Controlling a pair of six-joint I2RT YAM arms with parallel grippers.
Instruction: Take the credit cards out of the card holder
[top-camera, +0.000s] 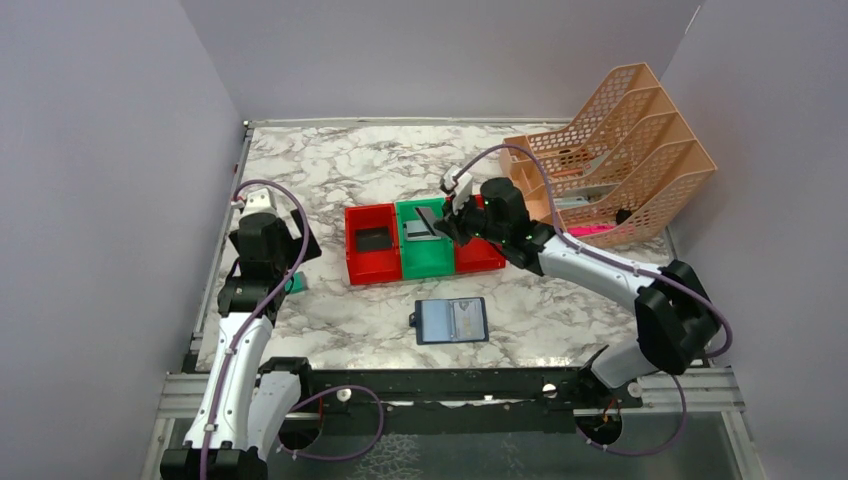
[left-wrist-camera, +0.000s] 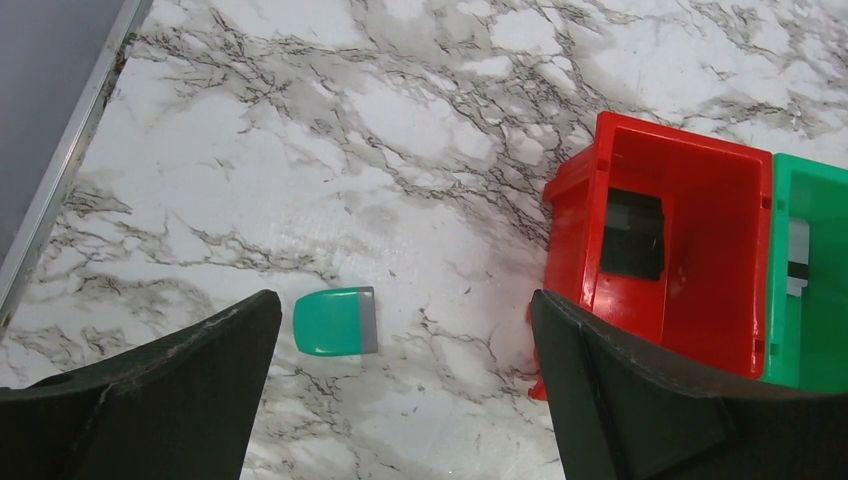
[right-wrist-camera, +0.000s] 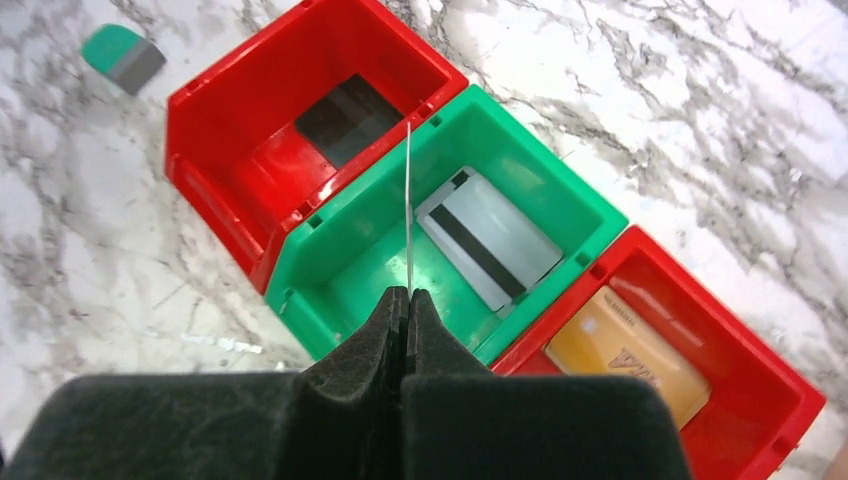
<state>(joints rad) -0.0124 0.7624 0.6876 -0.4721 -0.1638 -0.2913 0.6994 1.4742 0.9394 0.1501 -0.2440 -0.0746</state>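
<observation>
The navy card holder lies open on the marble table, near the front middle. My right gripper is shut on a thin card seen edge-on, held upright above the green bin. In the top view this card looks grey. A silver-grey card lies in the green bin, a black card in the left red bin, and a gold card in the right red bin. My left gripper is open and empty above the table, left of the bins.
A small teal block lies on the marble between my left fingers. The left red bin is close to my left gripper's right finger. An orange mesh file rack stands at the back right. Grey walls enclose the table.
</observation>
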